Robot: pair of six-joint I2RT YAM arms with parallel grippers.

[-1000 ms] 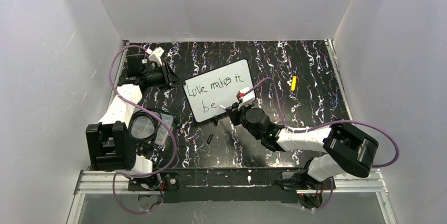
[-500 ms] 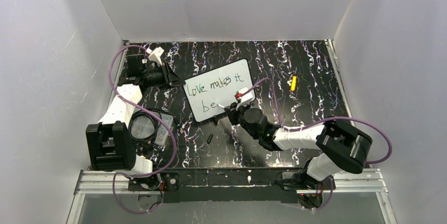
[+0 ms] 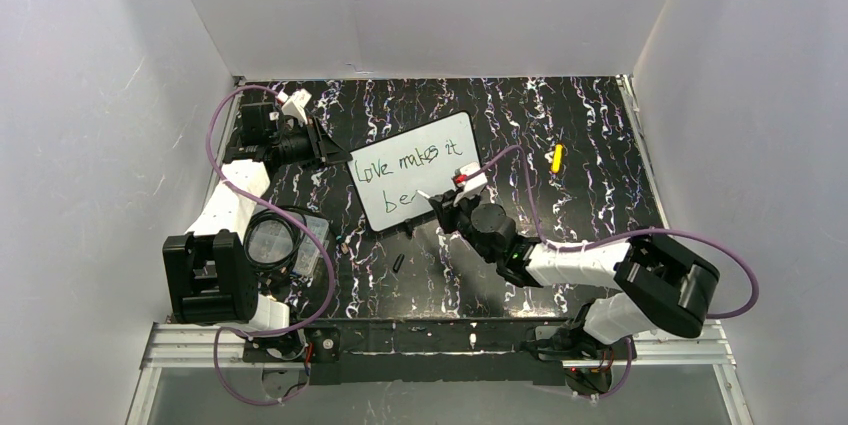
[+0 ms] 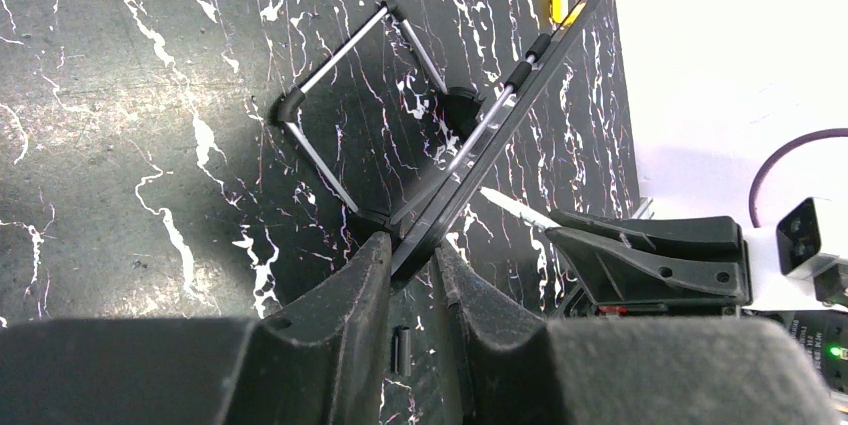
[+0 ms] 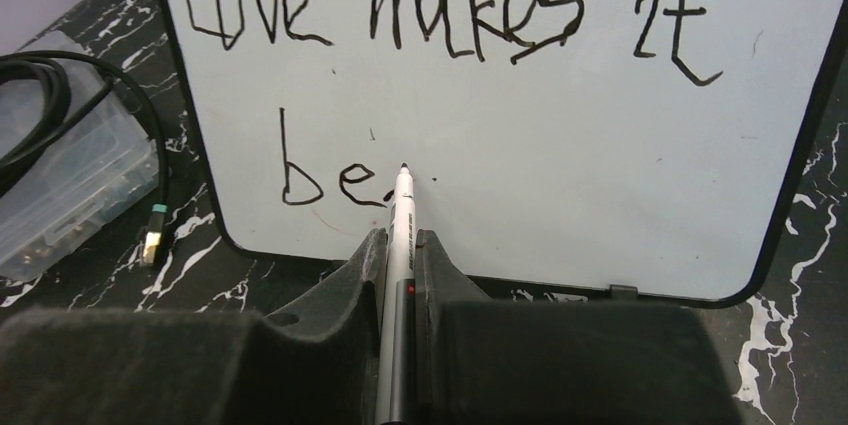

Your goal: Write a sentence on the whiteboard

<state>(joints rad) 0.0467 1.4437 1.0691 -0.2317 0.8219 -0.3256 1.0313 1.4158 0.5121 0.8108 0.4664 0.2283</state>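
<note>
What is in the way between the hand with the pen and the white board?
Nothing that shows. The right gripper holds the marker, its tip at a bare patch of the whiteboard just after "be". The left gripper pinches the board's edge, away from the pen.

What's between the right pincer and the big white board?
A slim white marker pen, clamped in the right pincer, spans that gap; its dark tip points at the flat white board just after "be". The right wrist view shows it.
</note>
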